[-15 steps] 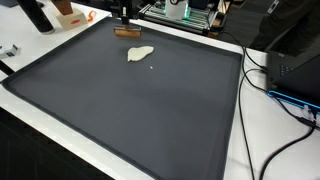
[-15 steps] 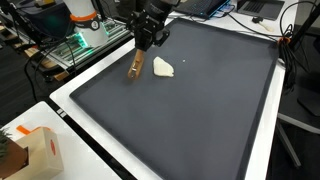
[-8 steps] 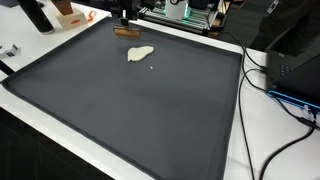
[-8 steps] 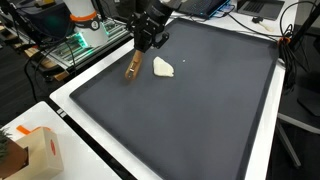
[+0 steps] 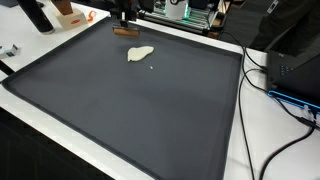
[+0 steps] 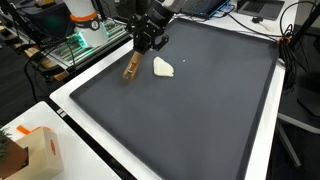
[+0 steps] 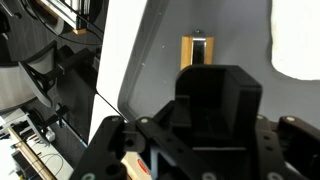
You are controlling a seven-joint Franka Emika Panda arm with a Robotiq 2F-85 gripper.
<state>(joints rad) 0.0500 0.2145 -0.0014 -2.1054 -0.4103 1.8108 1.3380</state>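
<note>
Plainly, one thing is lifted: the broad dark grey rubbery mat (image 6: 200, 110), matte and flat with a low raised rim, carries only the other near one edge. Over the mat hangs the black Robotiq gripper (image 6: 146, 42), holding the wooden block by the look of it (whether its jaws stand wide or narrow I cannot tell). The cream crumpled soft-looking lump (image 6: 163, 67) lies just beside the small brown wooden block (image 6: 132, 67), a smooth rectangular stick held tilted in the gripper.
</note>
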